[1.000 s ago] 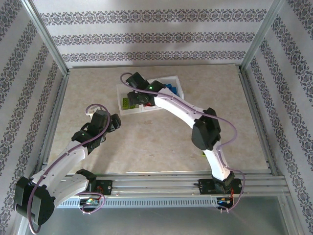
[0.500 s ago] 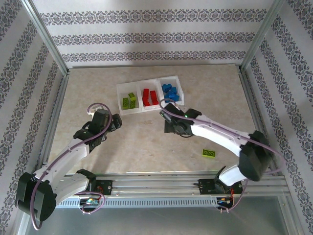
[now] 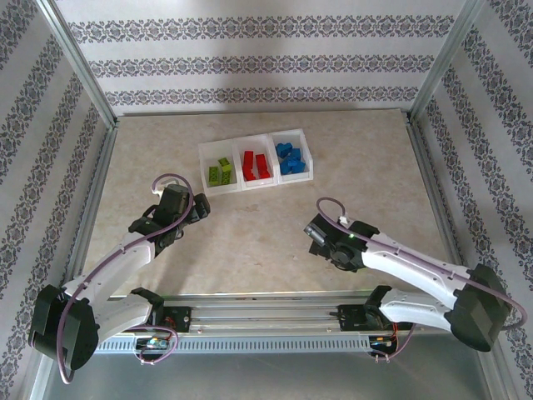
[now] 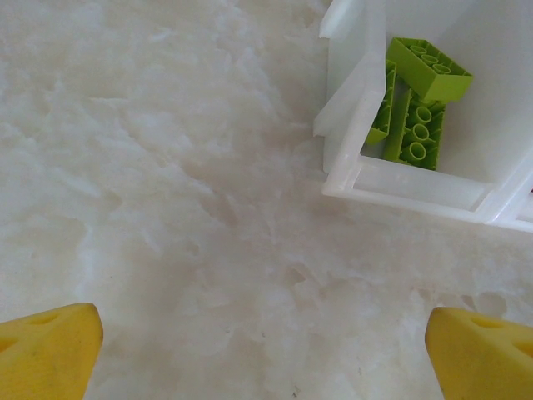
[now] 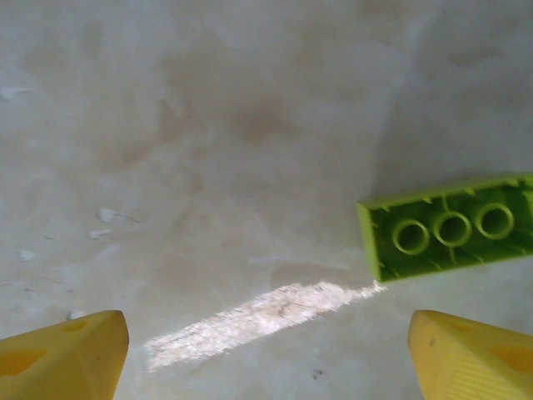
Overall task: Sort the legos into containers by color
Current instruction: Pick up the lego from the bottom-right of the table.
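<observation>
right gripper point(image 5: 266, 348) nearer lime lego point(image 5: 450, 227)

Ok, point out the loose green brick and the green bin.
loose green brick point(image 5: 454, 227): right wrist view, middle of its upward face.
green bin point(image 4: 408, 190): left wrist view, its near rim.

Right wrist view: green lego point(image 5: 454, 237) lies hollow side up, right end cut off by the picture's edge, so full length unknown. Of the right end effector point(image 5: 266, 358), just two yellow fingertips point(image 5: 58, 354) in frame at the bottom corners.

Left wrist view: same for the left end effector point(image 4: 266, 350). The tray point(image 4: 416, 187) is cut by top and right edges. The green bricks point(image 4: 429, 71) are partly behind its wall, count unclear.

Top view: red bricks point(image 3: 254, 165) and blue bricks point(image 3: 289, 157) too small to count.
</observation>
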`<state>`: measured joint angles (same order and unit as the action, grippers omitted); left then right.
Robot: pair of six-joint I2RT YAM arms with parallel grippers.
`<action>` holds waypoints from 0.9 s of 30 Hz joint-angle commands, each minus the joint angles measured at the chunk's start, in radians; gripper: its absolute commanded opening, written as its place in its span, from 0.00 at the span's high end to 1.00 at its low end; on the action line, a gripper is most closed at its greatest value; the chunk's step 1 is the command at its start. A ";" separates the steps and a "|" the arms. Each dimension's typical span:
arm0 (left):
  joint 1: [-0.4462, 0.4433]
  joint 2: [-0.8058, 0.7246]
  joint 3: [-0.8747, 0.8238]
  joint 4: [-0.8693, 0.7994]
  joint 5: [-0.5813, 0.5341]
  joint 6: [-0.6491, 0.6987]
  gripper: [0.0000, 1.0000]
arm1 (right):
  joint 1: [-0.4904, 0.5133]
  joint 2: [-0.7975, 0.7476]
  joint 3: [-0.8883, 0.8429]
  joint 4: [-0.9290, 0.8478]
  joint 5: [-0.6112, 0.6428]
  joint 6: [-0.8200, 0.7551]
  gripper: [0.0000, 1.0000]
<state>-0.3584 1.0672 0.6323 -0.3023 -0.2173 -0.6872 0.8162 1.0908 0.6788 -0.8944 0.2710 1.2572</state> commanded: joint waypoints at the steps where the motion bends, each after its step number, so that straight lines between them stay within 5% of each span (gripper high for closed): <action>1: 0.012 0.005 0.011 0.023 -0.005 0.019 0.00 | 0.011 -0.053 -0.049 -0.039 -0.009 0.106 0.12; 11: 0.013 0.028 0.016 0.028 0.007 0.014 0.00 | -0.055 -0.181 -0.178 -0.011 -0.028 0.178 0.12; 27: 0.013 0.047 0.026 0.029 0.022 0.009 0.00 | -0.236 -0.177 -0.220 0.094 -0.044 0.054 0.09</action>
<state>-0.3580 1.1065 0.6327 -0.2996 -0.2050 -0.6857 0.6014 0.9073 0.4770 -0.8227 0.2329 1.3502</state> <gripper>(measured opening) 0.995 0.910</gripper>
